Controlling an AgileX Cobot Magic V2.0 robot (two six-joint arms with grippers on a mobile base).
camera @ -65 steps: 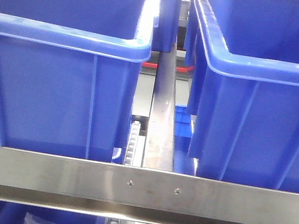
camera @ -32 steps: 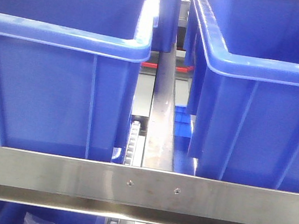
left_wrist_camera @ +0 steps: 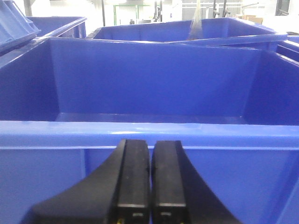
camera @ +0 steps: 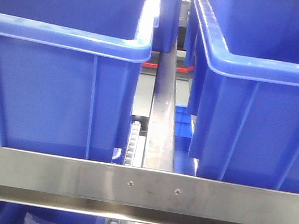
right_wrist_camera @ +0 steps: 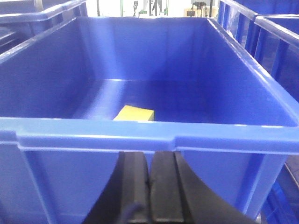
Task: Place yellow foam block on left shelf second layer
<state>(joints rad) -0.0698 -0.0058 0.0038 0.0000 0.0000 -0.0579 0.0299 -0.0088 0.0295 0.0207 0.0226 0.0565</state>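
The yellow foam block [right_wrist_camera: 135, 113] is seen lying inside the blue bin [right_wrist_camera: 149, 135], behind its near rim. Both the right gripper [right_wrist_camera: 150, 186] and left gripper [left_wrist_camera: 150, 177] are closed, empty. Unopened, the block could be struck, or the rim clipped.

Lighting is bright and overhead. Front view: white glare blows out the left bin rim [camera: 149, 14]; the steel rail [camera: 137, 186] shows a soft sheen. Both wrist views are slightly soft, with overexposed background at the top edge. Bin floors are evenly lit, shadows faint.
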